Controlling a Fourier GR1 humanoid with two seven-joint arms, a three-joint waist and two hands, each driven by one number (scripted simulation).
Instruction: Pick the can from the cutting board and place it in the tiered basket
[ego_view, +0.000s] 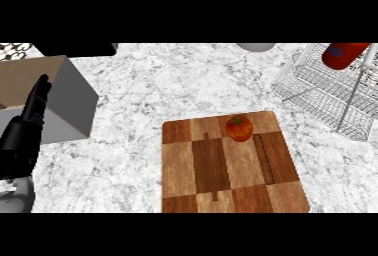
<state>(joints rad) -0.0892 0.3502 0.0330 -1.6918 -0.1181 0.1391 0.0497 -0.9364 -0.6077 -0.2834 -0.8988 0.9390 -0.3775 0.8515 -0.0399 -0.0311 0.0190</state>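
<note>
marble counter (170, 90), wooden cutting board (232, 167)

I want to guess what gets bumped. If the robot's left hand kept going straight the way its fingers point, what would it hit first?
Probably the grey box. The left hand points straight up the view, and its fingers already lie over the box, though how high above it they are is unclear.

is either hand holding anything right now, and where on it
Nothing is visibly held. The left hand rests open at the left edge; the right hand is out of view. The can lies in the basket.
</note>
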